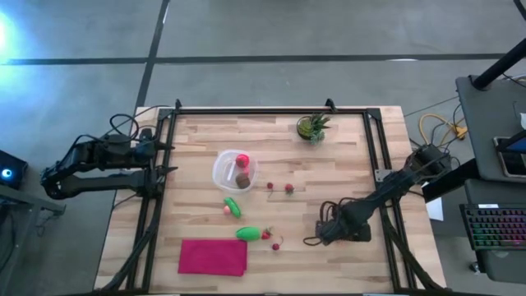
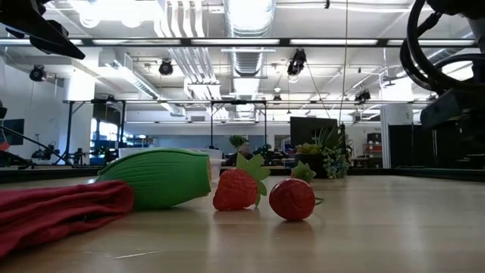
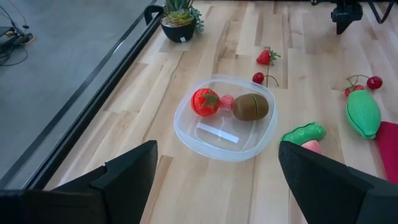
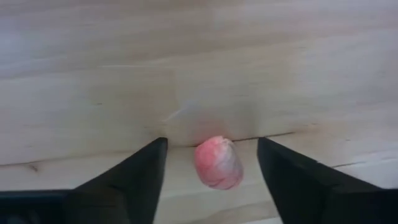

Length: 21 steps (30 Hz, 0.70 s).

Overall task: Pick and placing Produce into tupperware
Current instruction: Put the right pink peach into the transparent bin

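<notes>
The clear tupperware [image 1: 236, 170] [image 3: 225, 118] stands left of the table's middle and holds a red ball [image 3: 205, 101], a small pink piece [image 3: 227, 101] and a brown kiwi [image 3: 250, 107]. Two green pieces [image 1: 233, 207] [image 1: 249, 233] and several red berries [image 1: 289, 188] [image 1: 276, 245] lie on the wood near it. My right gripper [image 1: 323, 233] [image 4: 211, 142] is low over the table, open, its fingers standing either side of a pink oval piece [image 4: 217, 163] without touching it. My left gripper [image 1: 167, 158] [image 3: 217, 146] waits open at the table's left edge.
A magenta cloth [image 1: 214, 256] [image 2: 53, 212] lies at the near edge, left of the green piece [image 2: 159, 178], a strawberry [image 2: 236, 189] and a cherry [image 2: 292, 199]. A potted plant [image 1: 313, 127] stands at the far edge. Black frame rails run along the table's sides [image 1: 156, 205].
</notes>
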Motion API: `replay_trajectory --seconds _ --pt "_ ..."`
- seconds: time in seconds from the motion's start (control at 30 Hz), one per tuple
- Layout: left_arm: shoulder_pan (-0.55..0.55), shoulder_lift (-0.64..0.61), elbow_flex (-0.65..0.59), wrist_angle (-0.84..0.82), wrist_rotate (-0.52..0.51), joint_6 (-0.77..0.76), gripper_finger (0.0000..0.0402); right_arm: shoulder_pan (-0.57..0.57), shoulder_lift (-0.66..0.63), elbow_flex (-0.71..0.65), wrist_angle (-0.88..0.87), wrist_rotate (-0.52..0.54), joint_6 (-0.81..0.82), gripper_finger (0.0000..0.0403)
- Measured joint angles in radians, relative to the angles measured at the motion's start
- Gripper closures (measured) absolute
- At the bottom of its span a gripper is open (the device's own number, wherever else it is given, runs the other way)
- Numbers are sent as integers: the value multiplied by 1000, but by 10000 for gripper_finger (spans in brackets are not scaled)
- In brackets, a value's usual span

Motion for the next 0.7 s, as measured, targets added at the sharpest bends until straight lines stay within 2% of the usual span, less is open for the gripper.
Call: replay_trajectory --seconds 0.17,0.7 --pt "0 0 0 0 0 0 82 10 1 0 9 5 -9 204" --pt "0 0 0 0 0 -2 82 63 3 5 29 14 31 202"
